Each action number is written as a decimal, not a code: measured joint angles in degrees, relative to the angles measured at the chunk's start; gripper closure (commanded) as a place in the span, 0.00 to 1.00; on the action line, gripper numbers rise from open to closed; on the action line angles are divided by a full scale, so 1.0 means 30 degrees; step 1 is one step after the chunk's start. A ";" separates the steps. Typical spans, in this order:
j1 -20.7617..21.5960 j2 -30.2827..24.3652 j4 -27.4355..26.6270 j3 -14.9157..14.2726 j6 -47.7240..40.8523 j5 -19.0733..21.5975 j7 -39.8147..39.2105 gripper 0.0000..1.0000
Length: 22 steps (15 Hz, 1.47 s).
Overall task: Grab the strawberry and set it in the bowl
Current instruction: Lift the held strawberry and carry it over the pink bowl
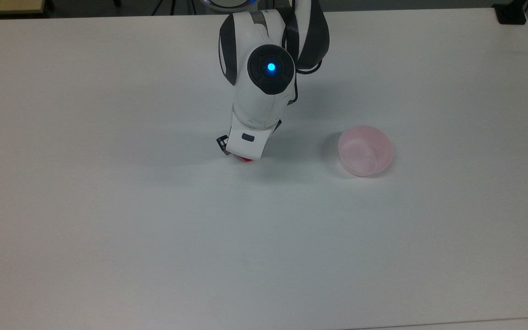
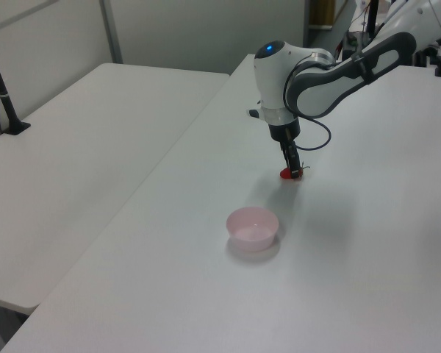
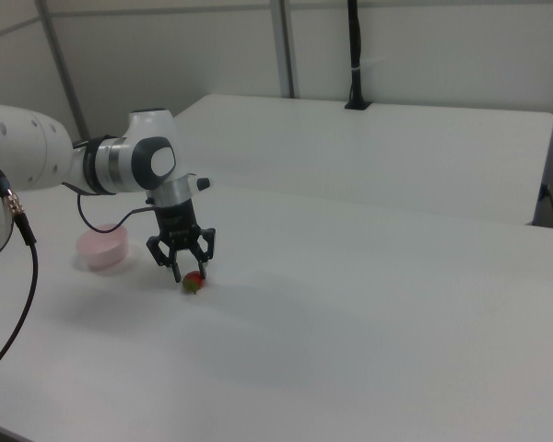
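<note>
The red strawberry (image 3: 194, 283) with its green cap lies on the white table (image 3: 369, 304). My gripper (image 3: 190, 273) hangs straight down over it, open, with one fingertip on each side of the fruit. In the top view my hand covers the strawberry (image 1: 246, 159) except for a red sliver. In the left view the strawberry (image 2: 289, 174) shows red under the gripper (image 2: 293, 169). The pale pink bowl (image 1: 365, 150) stands upright with nothing in it, to the top view's right of the gripper. The bowl (image 2: 253, 228) (image 3: 102, 249) sits well apart from the fruit.
A second white table (image 2: 73, 162) adjoins this one on the left view's left, with a black post (image 2: 1, 88) clamped to it. A black cable (image 3: 23, 276) hangs from the arm at the right view's left. A dark block (image 1: 511, 13) sits at the top view's far right corner.
</note>
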 measured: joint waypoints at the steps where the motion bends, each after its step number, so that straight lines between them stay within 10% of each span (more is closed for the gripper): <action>1: 0.0000 0.0002 -0.0005 0.0000 0.0000 0.0000 0.0079 0.49; 15: 0.0132 -0.0725 0.0430 0.0649 -0.0011 0.0031 0.2008 0.64; 22: 0.3031 -0.0986 0.1573 0.1537 -0.0011 0.0027 0.6891 0.64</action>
